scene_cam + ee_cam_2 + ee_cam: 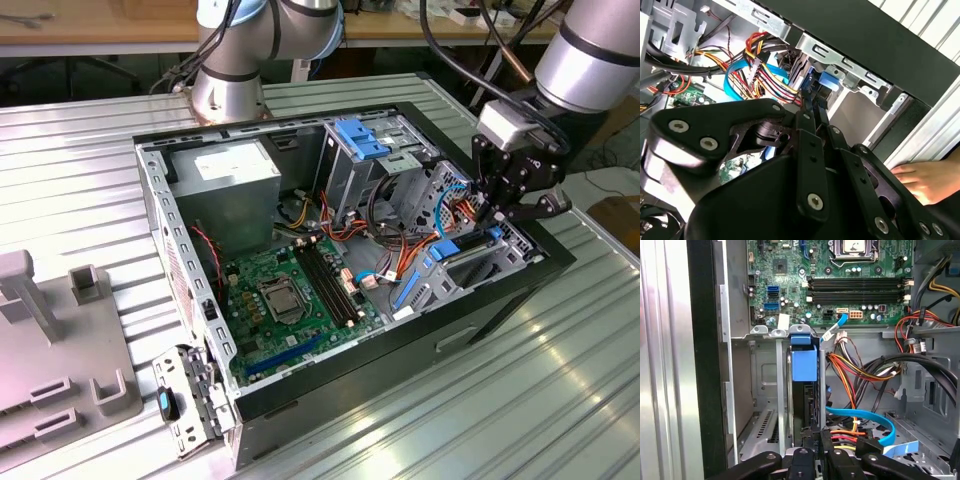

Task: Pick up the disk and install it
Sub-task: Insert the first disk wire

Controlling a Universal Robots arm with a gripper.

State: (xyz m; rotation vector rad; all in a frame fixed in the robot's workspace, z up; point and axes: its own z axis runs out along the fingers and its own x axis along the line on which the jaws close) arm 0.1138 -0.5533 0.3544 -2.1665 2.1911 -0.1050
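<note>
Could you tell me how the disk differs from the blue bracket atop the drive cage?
The disk sits low in a bay at the end effector; the blue bracket sits high atop the cage, apart from it. The disk shows a narrow blue rail; the bracket is broader. Both are bright blue.

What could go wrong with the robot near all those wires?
The gripper is right by the disk, so it might snag the coloured wires beside it. A person's hand lies near the gripper and could get bumped.
</note>
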